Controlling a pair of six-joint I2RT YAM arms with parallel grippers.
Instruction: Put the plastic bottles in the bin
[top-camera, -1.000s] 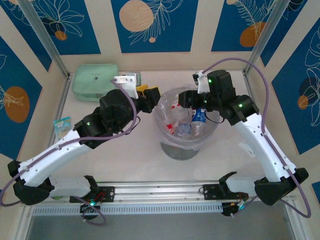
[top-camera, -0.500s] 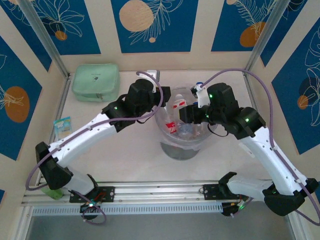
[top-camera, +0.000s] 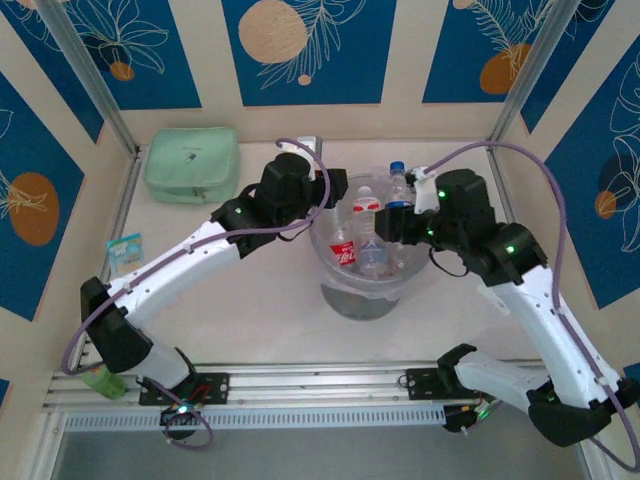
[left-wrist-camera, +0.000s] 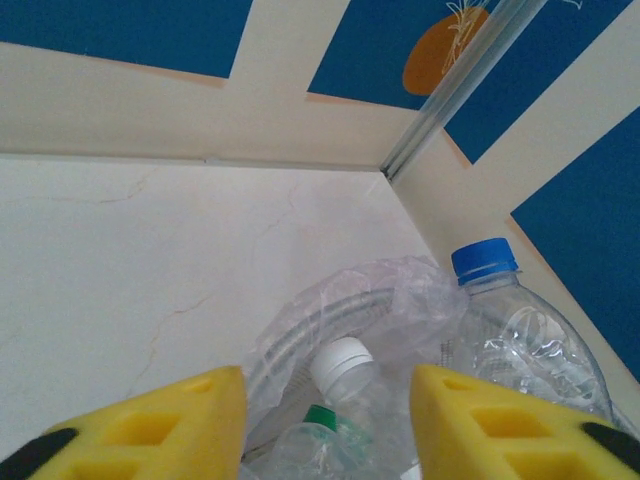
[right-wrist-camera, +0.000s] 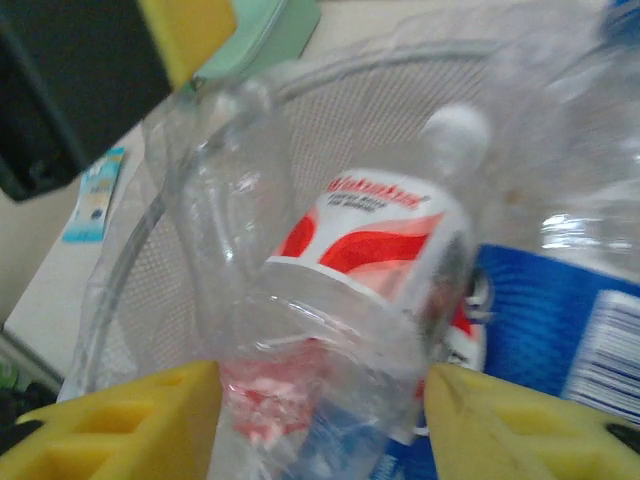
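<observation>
Several plastic bottles (top-camera: 343, 250) already sit inside the bin (top-camera: 365, 297) in the overhead view, some upright and some tipped. Both arms reach in over its rim from opposite sides, the left gripper (top-camera: 335, 188) at the far-left edge and the right gripper (top-camera: 390, 226) just beside a blue-capped bottle (top-camera: 398, 185) that pokes up above the rim. That placement suits dropping loads straight down rather than tossing them. The mint-green pouch (top-camera: 192, 163) lies well apart at the back corner, not part of the job. From the left wrist, the left gripper (left-wrist-camera: 328, 400) has its yellow fingers (left-wrist-camera: 190, 420) spread with nothing between them. Below it lie the bin's crumpled clear liner (left-wrist-camera: 400, 290), a white-capped bottle (left-wrist-camera: 345, 365) and the blue-capped bottle (left-wrist-camera: 510, 330), so this hand looks empty above the drop zone. From the right wrist, the right gripper (right-wrist-camera: 320, 400) has its pads apart, and a red-labelled bottle (right-wrist-camera: 370, 250) lies beyond them inside the bin. The pads do not press it; it lies loose.
</observation>
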